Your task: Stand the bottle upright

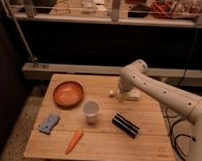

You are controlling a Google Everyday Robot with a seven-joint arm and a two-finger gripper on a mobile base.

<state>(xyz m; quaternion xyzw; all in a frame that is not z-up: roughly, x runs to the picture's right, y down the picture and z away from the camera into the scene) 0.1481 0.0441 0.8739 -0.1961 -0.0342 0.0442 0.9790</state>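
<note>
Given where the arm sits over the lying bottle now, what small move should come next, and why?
Probably ease the pincer a little lower onto the bottle. The bottle lies on its side near the wooden table's far edge, its cap pointing left, and the pincer sits right over its body, mostly hiding it, so a grasp is not evident.

Hand [125, 96] over bottle [128, 94]; cup [91, 111], black cylinder [125, 125] near; table [142, 149] front open.

Warm, dim light falls from above on the table [142, 146], the brightest patch. The left edge and the band behind it sink to near black. The cup [91, 110] casts a soft shadow. The gripper [125, 94], right of centre, is lit pale. Clutter along the top glows faintly.
</note>
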